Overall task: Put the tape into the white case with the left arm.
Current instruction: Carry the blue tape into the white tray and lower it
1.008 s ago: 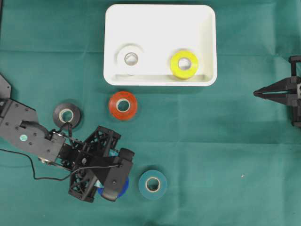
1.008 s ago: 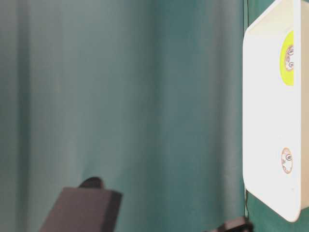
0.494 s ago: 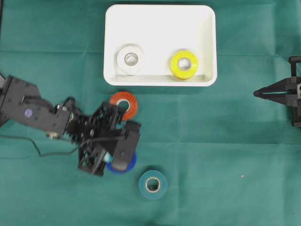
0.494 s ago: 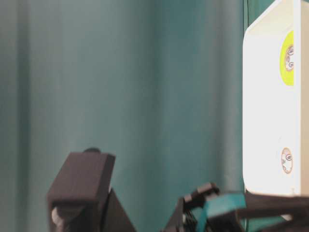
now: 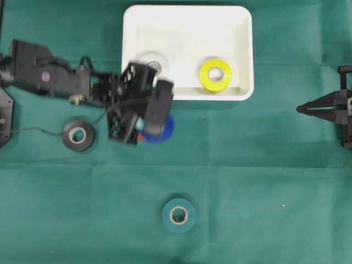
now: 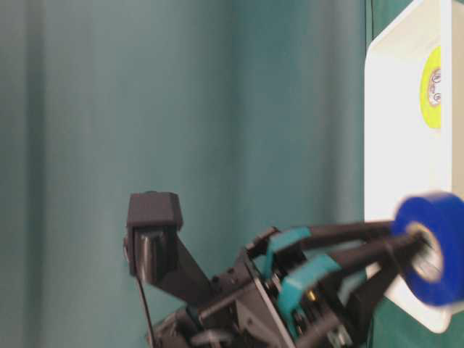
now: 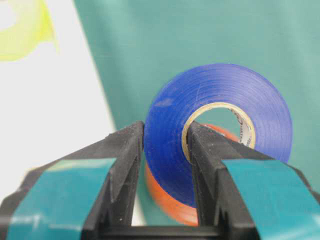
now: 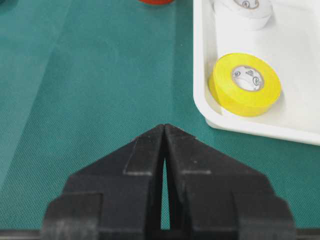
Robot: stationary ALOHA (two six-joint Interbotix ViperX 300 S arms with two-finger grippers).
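While the left claw (image 7: 165, 150) pinches the blue tape (image 7: 220, 120) through its hole, roll lifted just outside the white case's (image 5: 187, 25) near rim, orange roll (image 7: 167, 200) underneath, white (image 5: 154, 60) and yellow rolls (image 5: 215, 75) inside the case, right claw (image 8: 165, 131) shut, empty.

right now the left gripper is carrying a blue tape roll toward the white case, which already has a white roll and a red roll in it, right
Not quite: the second roll in the white case is yellow, not red, as the overhead view shows. The rest holds: the left gripper grips the blue tape roll, and a white roll lies in the case.
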